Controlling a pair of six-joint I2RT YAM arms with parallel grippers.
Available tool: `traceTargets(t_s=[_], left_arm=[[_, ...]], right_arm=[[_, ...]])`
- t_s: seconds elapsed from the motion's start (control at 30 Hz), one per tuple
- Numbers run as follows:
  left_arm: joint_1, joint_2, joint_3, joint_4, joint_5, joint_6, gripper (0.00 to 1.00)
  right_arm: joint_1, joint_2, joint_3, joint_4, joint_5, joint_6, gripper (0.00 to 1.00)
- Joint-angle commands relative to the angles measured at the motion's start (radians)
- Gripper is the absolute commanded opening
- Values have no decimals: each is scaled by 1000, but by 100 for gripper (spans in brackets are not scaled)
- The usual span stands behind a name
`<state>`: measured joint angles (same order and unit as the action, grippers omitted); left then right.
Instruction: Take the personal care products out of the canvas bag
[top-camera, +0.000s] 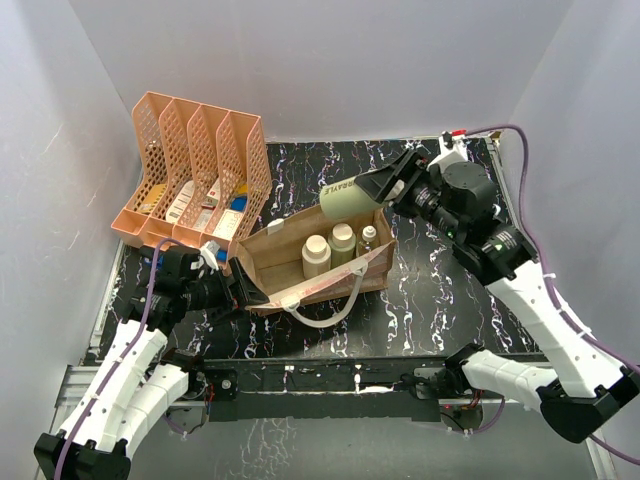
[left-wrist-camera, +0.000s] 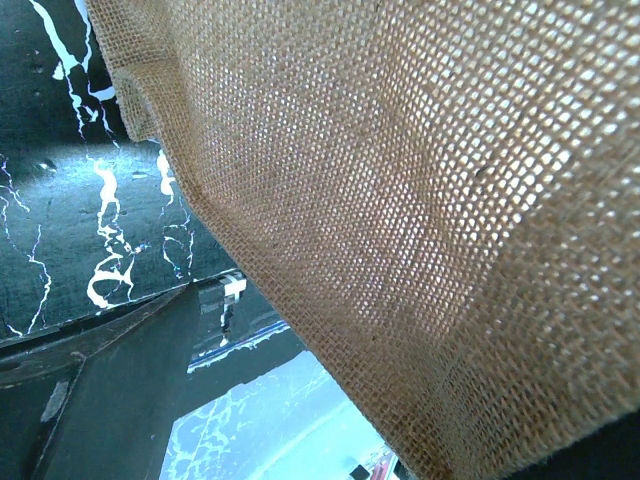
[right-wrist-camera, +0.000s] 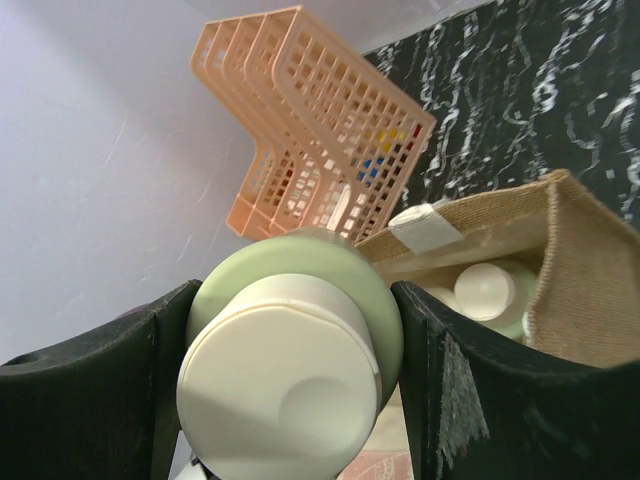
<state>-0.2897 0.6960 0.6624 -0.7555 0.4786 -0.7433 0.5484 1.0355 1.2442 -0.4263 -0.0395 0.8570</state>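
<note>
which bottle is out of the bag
The pale green bottle clamped in the right gripper, held tilted above the canvas bag; the other three bottles stand upright inside it.

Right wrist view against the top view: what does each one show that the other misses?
Only the right wrist view shows the white cap of the pale green bottle end-on, clamped between the right tool's dark fingers. Only the top view shows both arms, the left tool at the canvas bag's left end, and the white handle loop. Both show the held bottle, the bag with other bottles inside, and the orange rack.
</note>
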Motion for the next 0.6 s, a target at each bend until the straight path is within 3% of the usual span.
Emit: traceTargets(t_s=[0.0, 0.27, 0.57], left_arm=[[-1, -7, 28, -21, 0, 16, 90], [0, -12, 34, -25, -6, 14, 90], [1, -7, 45, -24, -3, 16, 92]], right_arm=[[-3, -69, 172, 32, 152, -78, 8], [-2, -90, 250, -172, 527, -260, 8], [-2, -93, 75, -234, 864, -377, 8]])
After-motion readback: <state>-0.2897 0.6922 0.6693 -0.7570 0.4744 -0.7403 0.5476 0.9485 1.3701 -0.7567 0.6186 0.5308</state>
